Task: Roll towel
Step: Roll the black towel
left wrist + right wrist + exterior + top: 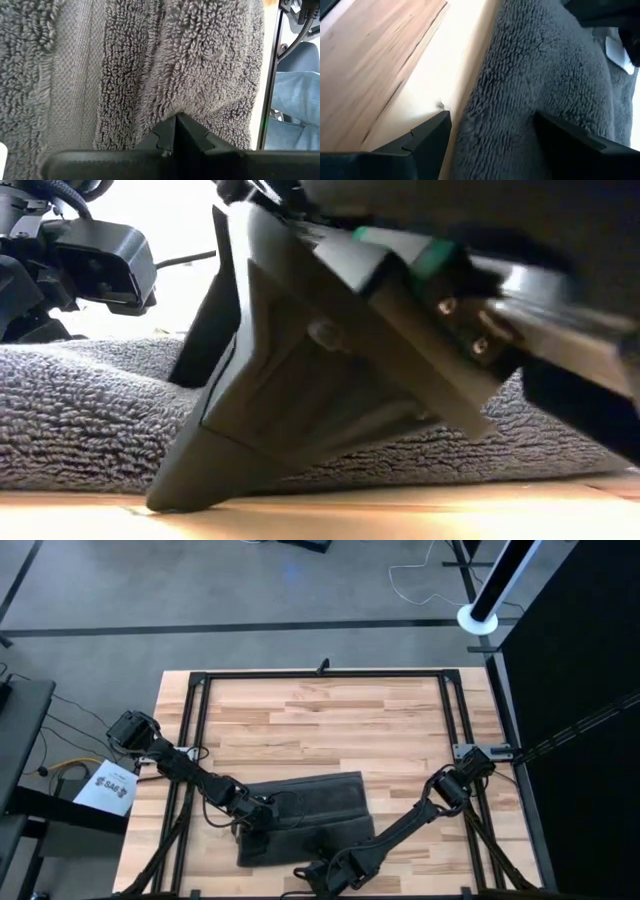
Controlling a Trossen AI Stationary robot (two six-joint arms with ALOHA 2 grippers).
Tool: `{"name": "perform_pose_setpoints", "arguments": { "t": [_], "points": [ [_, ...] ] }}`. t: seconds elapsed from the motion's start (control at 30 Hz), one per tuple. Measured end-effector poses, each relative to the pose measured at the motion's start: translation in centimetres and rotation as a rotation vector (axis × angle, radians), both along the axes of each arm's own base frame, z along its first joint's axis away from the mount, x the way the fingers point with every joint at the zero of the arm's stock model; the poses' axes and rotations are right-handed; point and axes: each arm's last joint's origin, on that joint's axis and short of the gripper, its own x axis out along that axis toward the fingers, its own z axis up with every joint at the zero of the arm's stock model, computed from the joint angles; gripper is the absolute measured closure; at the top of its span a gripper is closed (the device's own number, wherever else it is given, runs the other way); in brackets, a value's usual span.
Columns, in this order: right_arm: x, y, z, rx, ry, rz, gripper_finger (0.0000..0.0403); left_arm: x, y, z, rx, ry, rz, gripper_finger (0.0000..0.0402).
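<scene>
The dark grey towel (310, 802) lies bunched and partly folded on the near middle of the wooden table (330, 720). My left gripper (268, 812) is low over the towel's left part and shut on the towel's pile (150, 60). My right gripper (318, 870) stands open at the towel's near edge. In the right wrist view, one finger (432, 132) is over bare wood and the other (560, 135) over the towel (545, 75). The low view shows a dark finger (250, 430) slanting down to the table top in front of the towel (80, 410). My left gripper pinches a small pucker of the terry cloth (176, 107) between its two shut fingertips, and the cloth gathers in toward them. The fingers come at it slanting down from the table's left. The rest of the towel lies slack on the table.
A black metal frame (195, 720) runs around the table top. The far half of the table is bare wood. A white sheet of paper (108, 787) lies off the table's left edge. A person's leg in jeans (295, 100) shows beyond the table edge.
</scene>
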Motion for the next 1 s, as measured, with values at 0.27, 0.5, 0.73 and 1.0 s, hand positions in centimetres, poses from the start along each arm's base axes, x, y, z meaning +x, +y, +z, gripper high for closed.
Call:
{"name": "perform_pose_setpoints", "arguments": {
  "t": [0.27,0.5,0.73,1.0],
  "points": [
    [0.2,-0.4,-0.4,0.005,-0.007,-0.04,0.0155,0.0,0.0,0.0,-0.006,-0.001,-0.014,0.0401],
    [-0.2,-1.1,-1.0,-0.042,0.026,-0.108,0.0345,0.0,-0.1,0.1,-0.012,-0.008,-0.018,0.0401],
    [0.2,-1.5,1.7,0.07,0.087,-0.08,0.0384,0.1,-0.1,0.3,-0.013,-0.023,-0.034,0.0401],
    [2.1,-5.4,6.5,0.512,0.214,-0.107,0.0384,-1.0,0.6,2.8,-0.001,-0.096,-0.108,0.0402]
  ]
}}
